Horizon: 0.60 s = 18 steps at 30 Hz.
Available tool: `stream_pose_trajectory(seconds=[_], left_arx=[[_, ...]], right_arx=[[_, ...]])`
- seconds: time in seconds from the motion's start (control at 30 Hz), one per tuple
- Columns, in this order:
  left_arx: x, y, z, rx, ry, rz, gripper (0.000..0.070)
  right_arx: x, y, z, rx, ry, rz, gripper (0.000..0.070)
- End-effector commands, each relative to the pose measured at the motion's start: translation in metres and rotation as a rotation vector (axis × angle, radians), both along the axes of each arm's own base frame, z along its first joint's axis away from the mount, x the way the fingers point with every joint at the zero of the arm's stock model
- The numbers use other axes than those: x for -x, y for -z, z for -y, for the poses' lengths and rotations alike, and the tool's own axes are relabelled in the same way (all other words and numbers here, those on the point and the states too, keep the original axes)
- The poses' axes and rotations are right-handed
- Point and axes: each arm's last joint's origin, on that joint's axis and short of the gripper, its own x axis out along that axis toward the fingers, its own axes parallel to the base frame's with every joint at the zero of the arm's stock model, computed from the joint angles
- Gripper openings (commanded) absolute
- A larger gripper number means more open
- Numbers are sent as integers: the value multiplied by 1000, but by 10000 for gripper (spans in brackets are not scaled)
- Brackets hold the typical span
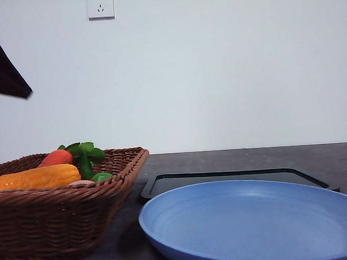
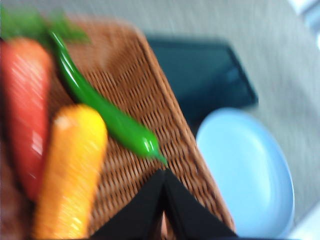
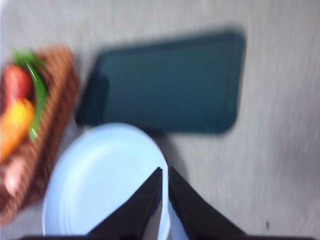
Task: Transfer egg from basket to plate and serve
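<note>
The brown wicker basket stands at the left and holds an orange-red carrot, a yellow-orange vegetable and a green chili. The tan-pink egg lies in the basket's near end; a sliver of the egg peeks over the rim. The light blue plate sits empty to the basket's right. My left gripper hovers over the basket's plate-side rim, shut with nothing in it. My right gripper hangs over the plate's edge, shut and empty.
A flat black tray lies on the grey table just behind the plate. A dark part of my left arm hangs high at the upper left. Both wrist views are blurred. A white wall with a socket closes the back.
</note>
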Motion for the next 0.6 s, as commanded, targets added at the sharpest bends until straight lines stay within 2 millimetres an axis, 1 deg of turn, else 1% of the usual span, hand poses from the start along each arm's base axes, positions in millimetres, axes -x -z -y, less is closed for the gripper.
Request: stream_pose_trajectory(seconds=[0.0, 0.07, 0.1, 0.2, 0.23, 0.27, 0.33, 0.57], left_arx=[[-3, -1, 5, -5, 36, 11, 0], [-4, 2, 9, -10, 54, -7, 15], [-5, 3, 11, -12, 60, -17, 42], [-7, 7, 14, -15, 68, -41, 170], [-7, 8, 15, -15, 68, -49, 210], [-8, 9, 15, -14, 67, -56, 247], [-8, 9, 16, -6, 58, -68, 277], [-9, 9, 16, -4, 57, -69, 282]], right_arx=[[-4, 0, 0, 18, -39, 1, 0], [-9, 5, -2, 6, -71, -35, 26], [-11, 7, -3, 1, -82, -52, 67], [-18, 15, -7, 2, -105, -114, 197], [-20, 18, -9, 3, -114, -139, 222], [-23, 22, -11, 4, -125, -167, 234], [-26, 30, -15, 8, -148, -218, 234], [-37, 67, -32, 31, -224, -349, 234]])
